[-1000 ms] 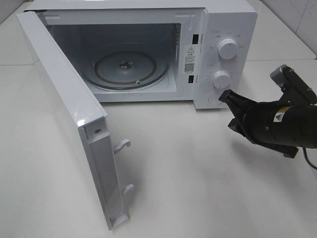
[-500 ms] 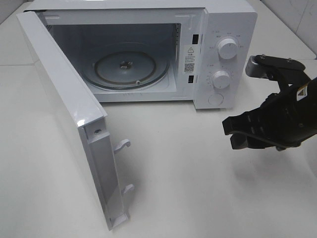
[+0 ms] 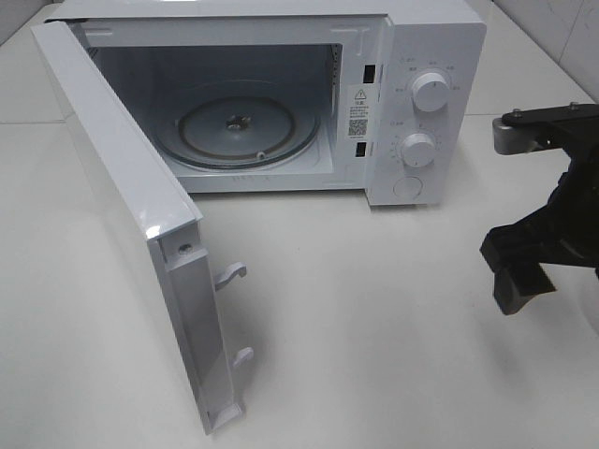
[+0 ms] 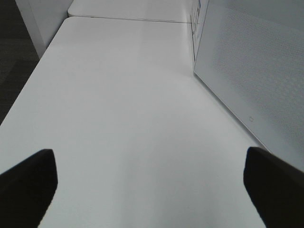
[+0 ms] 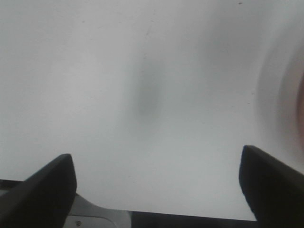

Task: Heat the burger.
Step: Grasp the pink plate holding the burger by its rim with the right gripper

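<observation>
1. Hovering beside the open microwave (image 3: 426, 47), right gripper (image 5: 154, 161) and left gripper (image 4: 149, 159) both spread, empty.
2. The burger is barely in view; locate it, then centre it on the turntable (image 3: 234, 126).

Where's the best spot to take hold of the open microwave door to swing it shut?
Likely the microwave door's free end, the one with the latch hooks, farthest from the hinge. Come from its outer face, on the left gripper's side: that face is flat, while the hooks jut from the inner one.

Microwave (image 3: 440, 42) door (image 3: 112, 206) stands open — right gripper (image 3: 522, 271) hovers nearby.
</observation>
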